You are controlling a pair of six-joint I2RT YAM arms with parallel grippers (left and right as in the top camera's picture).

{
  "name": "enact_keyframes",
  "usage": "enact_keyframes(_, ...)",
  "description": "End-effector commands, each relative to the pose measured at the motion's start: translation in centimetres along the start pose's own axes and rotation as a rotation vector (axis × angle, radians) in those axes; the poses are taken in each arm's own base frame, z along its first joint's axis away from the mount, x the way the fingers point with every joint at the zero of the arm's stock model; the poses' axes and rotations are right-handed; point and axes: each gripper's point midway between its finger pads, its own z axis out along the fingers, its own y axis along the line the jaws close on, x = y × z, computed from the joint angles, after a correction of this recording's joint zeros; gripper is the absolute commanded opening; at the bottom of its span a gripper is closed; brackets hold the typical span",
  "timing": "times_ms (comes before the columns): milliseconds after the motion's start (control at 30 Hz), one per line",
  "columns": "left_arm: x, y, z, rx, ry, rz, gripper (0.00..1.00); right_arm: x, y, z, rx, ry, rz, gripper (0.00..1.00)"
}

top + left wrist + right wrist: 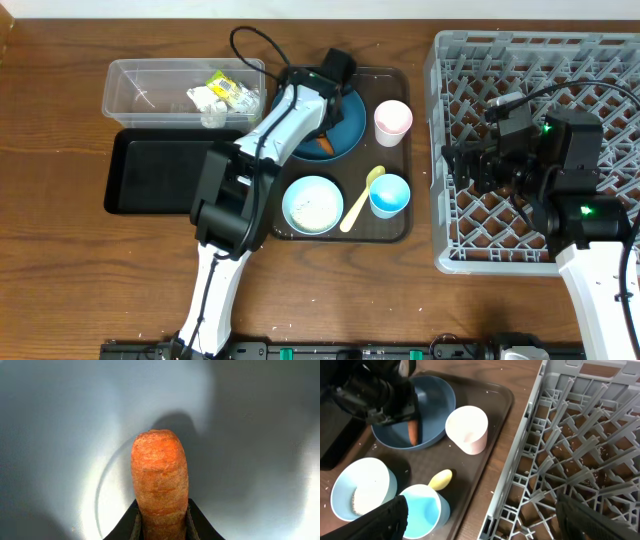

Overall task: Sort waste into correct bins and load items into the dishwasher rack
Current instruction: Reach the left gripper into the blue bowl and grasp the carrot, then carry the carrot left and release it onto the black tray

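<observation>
narrow grip of the left pincer (161, 521) on the near end of the carrot (160, 475), down in the plate (60, 435). long axis straight ahead, in line with the fingers (125, 529), far end free. tub (140, 80) and black tray (150, 175) both leftward, on this arm's side. right pincer (487, 517) wide, empty, over the rack (580, 435), well apart.
</observation>
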Motion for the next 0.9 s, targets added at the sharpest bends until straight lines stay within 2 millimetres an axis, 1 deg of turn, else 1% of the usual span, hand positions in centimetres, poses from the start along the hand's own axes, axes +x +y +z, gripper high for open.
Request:
enact_keyframes(0, -3.6, -2.6, -5.3, 0.137, -0.074, 0.077, 0.06, -0.6, 0.3, -0.2, -0.011, -0.015, 0.004, 0.93)
enact_keyframes(100, -4.8, -4.0, -9.7, 0.242, -0.103, 0.149, 0.06, -0.7, 0.3, -0.2, -0.011, -0.017, 0.003, 0.93)
enact_keyframes(133, -5.4, -4.0, -11.5, 0.27, -0.121, 0.15, 0.06, -0.7, 0.3, -0.2, -0.011, -0.017, 0.003, 0.93)
enact_keyframes(200, -6.6, -3.2, -14.5, 0.297, -0.157, 0.128, 0.06, -0.7, 0.3, -0.2, -0.011, -0.017, 0.003, 0.93)
enact_keyframes(267, -8.1, -1.5, -17.2, 0.308, -0.186, 0.096, 0.07, -0.7, 0.3, -0.2, -0.011, -0.017, 0.003, 0.93)
enact_keyframes(333, -9.6, 1.0, -19.3, 0.299, -0.206, 0.054, 0.06, -0.7, 0.3, -0.2, -0.011, -0.017, 0.004, 0.93)
enact_keyframes(367, -10.3, 2.5, -20.1, 0.287, -0.212, 0.031, 0.06, -0.7, 0.3, -0.2, -0.011, -0.017, 0.004, 0.93)
enact_keyframes(400, -11.1, 4.5, -20.6, 0.262, -0.214, -0.001, 0.06, -0.7, 0.3, -0.2, -0.011, -0.017, 0.004, 0.93)
enact_keyframes(433, -11.8, 6.3, -20.9, 0.231, -0.215, -0.028, 0.06, -0.7, 0.3, -0.2, -0.011, -0.017, 0.004, 0.92)
enact_keyframes(467, -12.5, 8.8, -21.0, 0.18, -0.214, -0.064, 0.06, -0.7, 0.3, -0.2, -0.011, -0.017, 0.004, 0.92)
enact_keyframes(533, -13.4, 13.3, -20.5, 0.083, -0.192, -0.141, 0.07, -0.7, 0.3, -0.2, -0.011, -0.017, 0.004, 0.92)
enact_keyframes(600, -13.4, 17.9, -19.6, -0.007, -0.132, -0.265, 0.06, -0.7, 0.3, -0.2, -0.011, -0.017, 0.005, 0.92)
enact_keyframes(633, -13.1, 20.2, -19.0, -0.053, -0.096, -0.343, 0.06, -0.7, 0.3, -0.2, -0.011, -0.017, 0.01, 0.93)
enact_keyframes(700, -12.3, 24.1, -17.8, -0.132, -0.04, -0.509, 0.06, -0.7, 0.3, -0.2, -0.011, -0.017, 0.015, 0.93)
enact_keyframes(800, -10.6, 28.3, -15.7, -0.23, 0.024, -0.725, 0.06, -0.7, 0.3, -0.2, -0.01, -0.018, 0.014, 0.93)
enact_keyframes(867, -9.3, 30.0, -14.2, -0.279, 0.056, -0.807, 0.06, -0.7, 0.3, -0.2, -0.01, -0.019, 0.014, 0.93)
